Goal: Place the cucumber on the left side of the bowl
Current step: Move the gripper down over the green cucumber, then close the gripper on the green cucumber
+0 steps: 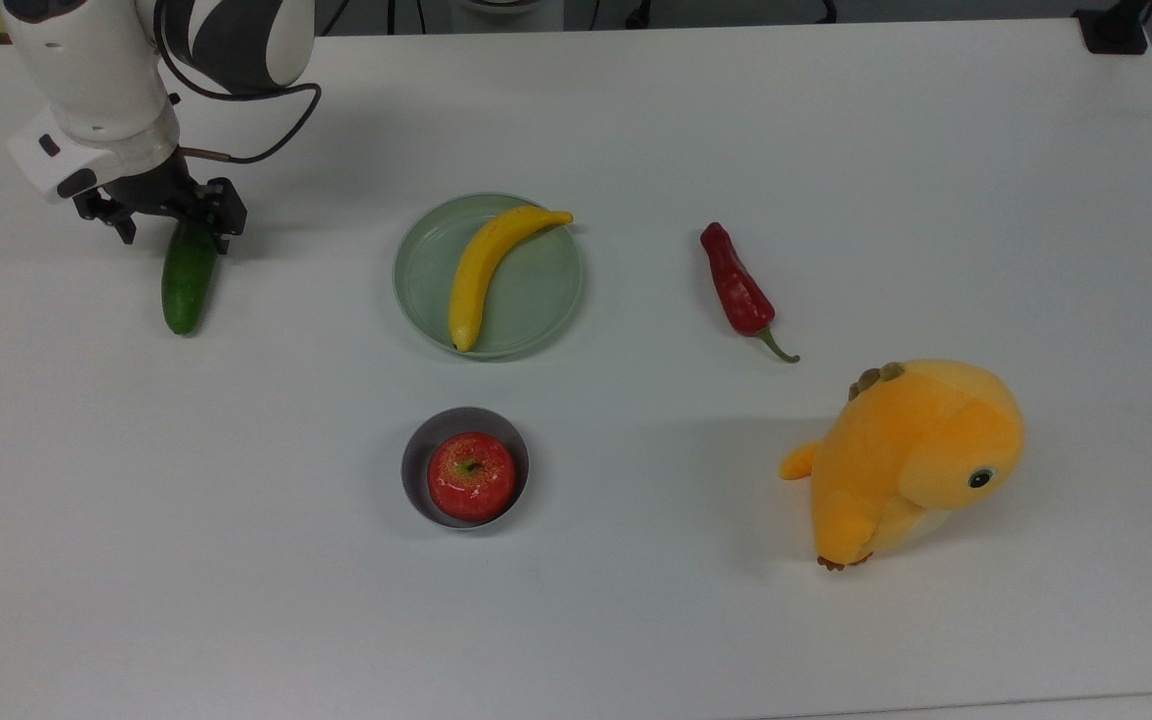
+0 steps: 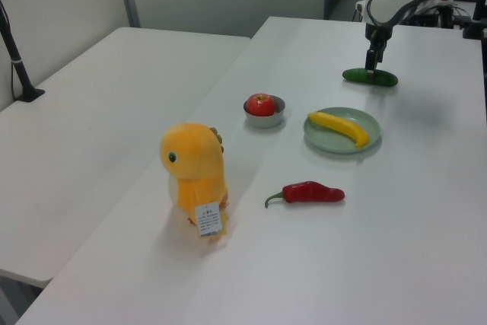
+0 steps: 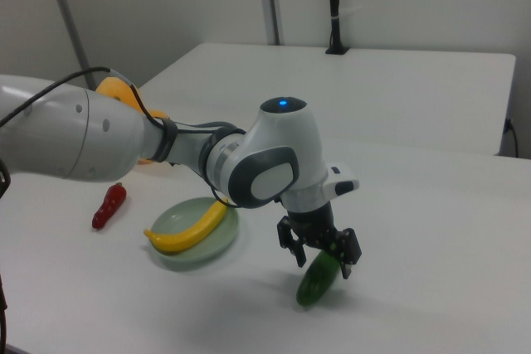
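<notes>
As the gripper [image 1: 172,226] straddles the cucumber [image 1: 186,282] near its far end in the top view, fingers spread, we expect an off-centre grip to let it swing. In the left view, the bowl [image 2: 264,114] lies well apart. In the right view, the cucumber still rests on the table [image 3: 431,246].

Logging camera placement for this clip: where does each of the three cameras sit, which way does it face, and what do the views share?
Top view: overhead, looking down on the table; the white arm reaches in at the top view's upper left, the pincer over the cucumber.
Left view: raised, beyond the plush toy, looking along the table toward the arm at the far end.
Right view: close by the arm, looking past it toward the plate.
Shared: the cucumber, the banana on the plate and the pincer appear in all three.
</notes>
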